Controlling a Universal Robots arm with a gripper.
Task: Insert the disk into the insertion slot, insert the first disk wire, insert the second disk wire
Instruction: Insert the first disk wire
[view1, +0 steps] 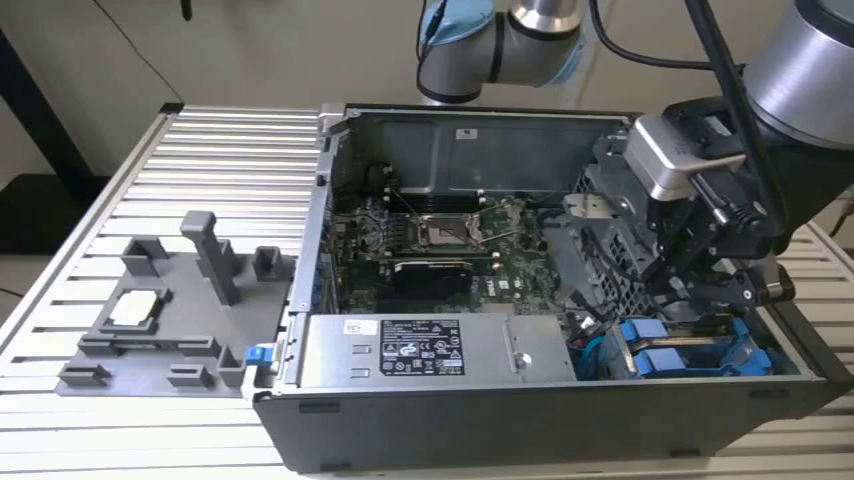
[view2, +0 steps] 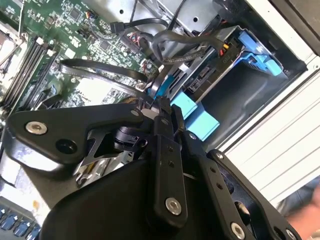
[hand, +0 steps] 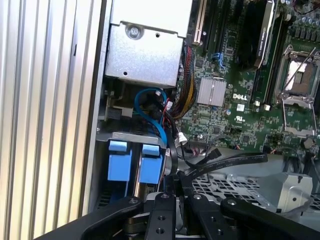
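Note:
My gripper (view1: 705, 292) reaches down into the open computer case at the drive cage (view1: 607, 235). In both wrist views its black fingers (view2: 161, 125) stand shut on the end of a flat black disk wire (hand: 227, 162). The disk (view2: 204, 81) sits in the insertion slot (view2: 235, 95) of the cage, and its blue carrier tabs (hand: 120, 162) face outward just past the fingertips. A thin blue wire (hand: 156, 120) loops beside the black one, near the gripper (view2: 156, 107).
The grey power-supply box (view1: 427, 350) lies along the case's front wall. The motherboard (view1: 427, 235) with its open processor socket fills the case floor. A grey fixture tray (view1: 160, 320) stands on the ribbed table at the exterior view's left. Loose black cables (view2: 100, 67) cross the board.

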